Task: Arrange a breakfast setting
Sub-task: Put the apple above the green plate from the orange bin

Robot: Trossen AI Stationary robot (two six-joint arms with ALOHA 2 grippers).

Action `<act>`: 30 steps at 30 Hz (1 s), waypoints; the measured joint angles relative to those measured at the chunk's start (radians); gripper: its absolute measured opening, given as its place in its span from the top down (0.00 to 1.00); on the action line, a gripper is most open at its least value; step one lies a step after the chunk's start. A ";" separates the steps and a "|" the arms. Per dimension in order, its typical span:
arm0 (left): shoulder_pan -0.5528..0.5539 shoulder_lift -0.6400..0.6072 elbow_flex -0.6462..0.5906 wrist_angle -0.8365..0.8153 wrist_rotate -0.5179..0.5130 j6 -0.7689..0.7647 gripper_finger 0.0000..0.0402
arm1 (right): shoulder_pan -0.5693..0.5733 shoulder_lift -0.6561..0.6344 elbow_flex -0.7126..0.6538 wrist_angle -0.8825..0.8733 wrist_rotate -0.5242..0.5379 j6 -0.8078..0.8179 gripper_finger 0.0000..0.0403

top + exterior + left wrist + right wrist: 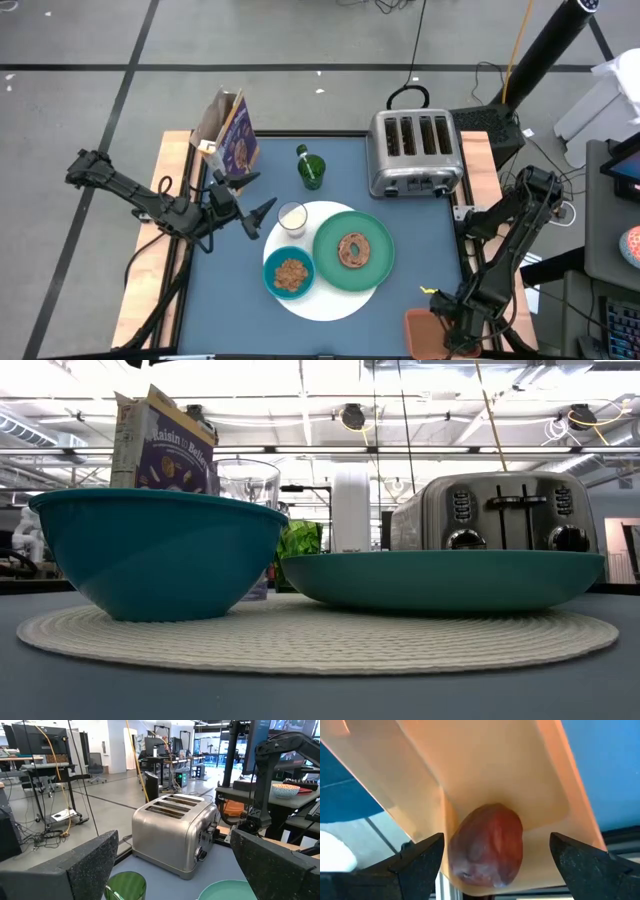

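Right hand (492,855) spread apart over the tray (485,770) at the worktop's near right corner, fruit (487,845) between its fingers, ungripped. Left hand (252,210) also apart, beside the glass (292,216). Mat (335,300) carries bowl (290,273) and plate (353,250) with bagel (353,249).

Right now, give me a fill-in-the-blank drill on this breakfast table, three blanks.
1. The bagel lies on the green ____.
2. The dark-red fruit sits in the orange-pink ____, between the open right hand's fingers.
3. The teal bowl holds ____.

Missing: plate; tray; cereal
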 joint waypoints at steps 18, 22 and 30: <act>0.000 0.000 0.000 0.000 0.000 -0.015 0.03 | 0.043 0.000 0.002 0.029 -0.066 0.032 0.12; 0.000 0.000 0.000 0.000 0.000 -0.018 0.03 | 0.057 0.000 0.002 0.029 -0.064 0.032 0.12; 0.000 0.000 0.000 0.000 0.000 -0.018 0.03 | 0.063 0.000 -0.043 0.049 -0.056 0.029 0.12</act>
